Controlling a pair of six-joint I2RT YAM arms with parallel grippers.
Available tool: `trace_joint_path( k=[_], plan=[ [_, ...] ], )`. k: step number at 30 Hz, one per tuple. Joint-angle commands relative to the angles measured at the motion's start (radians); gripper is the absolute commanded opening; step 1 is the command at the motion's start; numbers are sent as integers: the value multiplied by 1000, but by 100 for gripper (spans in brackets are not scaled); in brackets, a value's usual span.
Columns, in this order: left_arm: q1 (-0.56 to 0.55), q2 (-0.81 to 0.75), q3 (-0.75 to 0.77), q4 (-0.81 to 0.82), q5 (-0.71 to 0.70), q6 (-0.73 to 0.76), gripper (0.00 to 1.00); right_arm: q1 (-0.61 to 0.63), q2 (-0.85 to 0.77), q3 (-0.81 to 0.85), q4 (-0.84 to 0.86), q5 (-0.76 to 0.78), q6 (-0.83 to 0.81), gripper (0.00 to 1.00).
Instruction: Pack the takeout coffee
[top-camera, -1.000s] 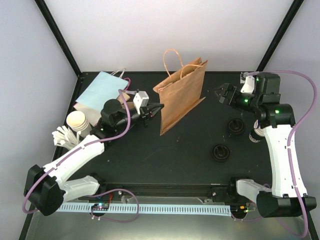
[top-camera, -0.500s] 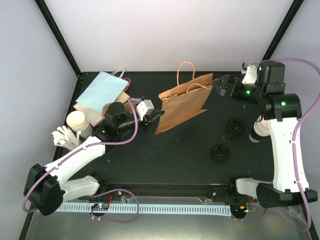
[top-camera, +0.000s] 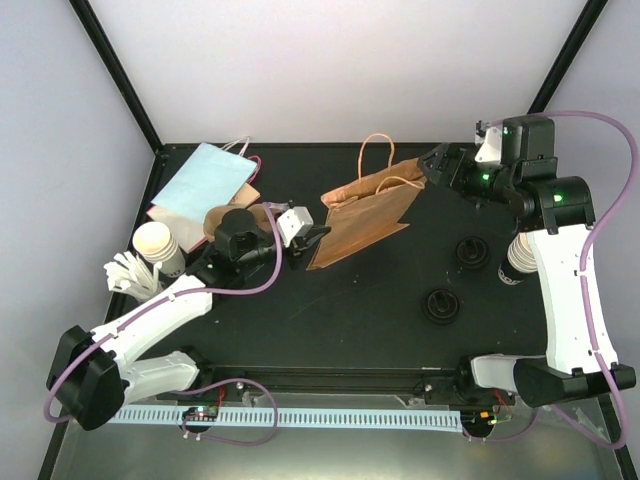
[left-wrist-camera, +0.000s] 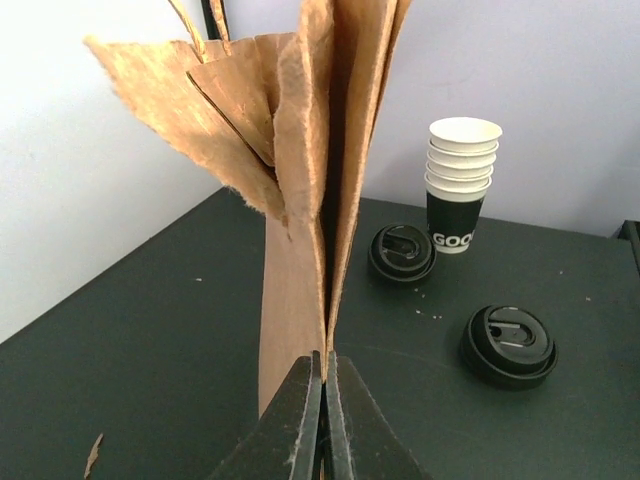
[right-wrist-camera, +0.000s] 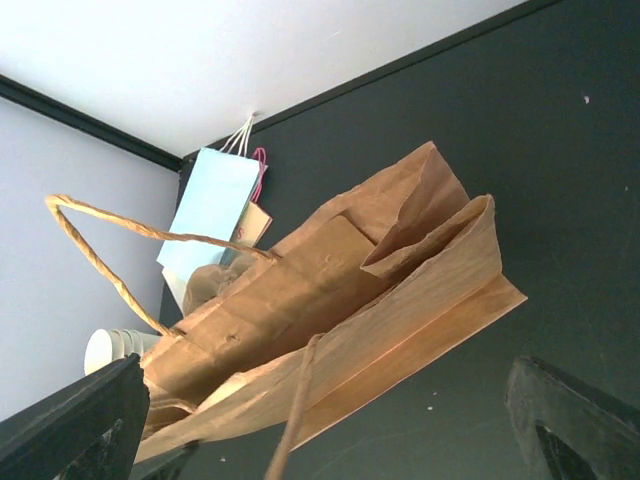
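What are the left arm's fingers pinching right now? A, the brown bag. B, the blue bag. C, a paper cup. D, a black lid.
A: in the left wrist view the left fingers are shut on an edge of the brown bag.

The white left arm (top-camera: 150, 312) reaches from its base at the near left, low and diagonally toward the middle. Its black wrist (top-camera: 238, 242) points rightward. The left claw (top-camera: 316, 237) is pinched tight on the edge of a brown paper bag (top-camera: 365, 215). The white right arm (top-camera: 566, 300) rises from its base at the near right, runs toward the far side, then folds left at the elbow. The right claw (top-camera: 438, 162) points left with its fingers spread wide.
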Motion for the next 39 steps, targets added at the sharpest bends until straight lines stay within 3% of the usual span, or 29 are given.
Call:
trace_joint_path(
  k=[1, 9, 22, 30, 39],
  plan=[
    [-15, -16, -12, 10, -30, 54, 2, 4, 0, -23, 5, -9, 118, 100],
    [-37, -9, -24, 11, -41, 78, 2, 4, -74, -206, 119, -52, 178, 98],
    [-75, 5, -25, -15, -76, 129, 1, 4, -102, -302, 147, -107, 179, 98],
    [-95, 11, -28, -30, -86, 152, 2, 5, -138, -394, 147, -115, 156, 87],
    [-109, 24, -28, -30, -98, 170, 2, 5, -159, -416, 138, -127, 163, 82]
  ],
)
